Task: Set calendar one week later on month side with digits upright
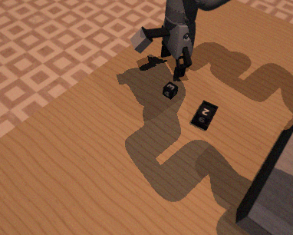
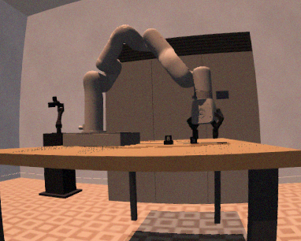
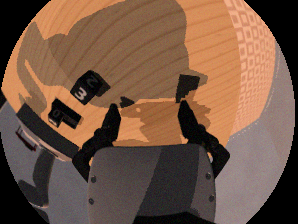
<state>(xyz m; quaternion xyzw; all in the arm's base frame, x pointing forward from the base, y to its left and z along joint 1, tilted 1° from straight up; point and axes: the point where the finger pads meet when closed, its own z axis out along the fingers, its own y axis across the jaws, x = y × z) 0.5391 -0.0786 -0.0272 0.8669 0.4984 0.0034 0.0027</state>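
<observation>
The gripper [image 1: 171, 66] [image 2: 205, 136] [image 3: 148, 109] is held wide open, with nothing gripped between its fingers; in the top view it is seen at upper centre, pointed down at the table [image 1: 86, 165] [image 2: 155, 162] [image 3: 210, 60], and in the exterior view it is seen right of centre, low over the table top; its two black fingers are seen well apart near the middle of the wrist view.

The tray [image 1: 197, 126] [image 3: 75, 120] is placed right of centre in the top view, left of centre in the wrist view; it is set on the table, apart from the gripper. A digit 2 is shown on the upward side there in the top view, with a fainter round digit below it, which cannot be told as 6 or 9; one cube [image 2: 169, 139] [image 3: 58, 111] is seen standing at the tray, with its digits poorly made out in the wrist view.

The loose cube [image 1: 170, 91] [image 2: 193, 139] [image 3: 87, 87] is left outside the tray, on the table, just above centre in the top view and near one finger; a 3 is shown on its top there, and a 3 and a 2 are seen on two of its faces in the wrist view; the two cubes are thus not side by side in the tray. The month's name cannot be made out.
</observation>
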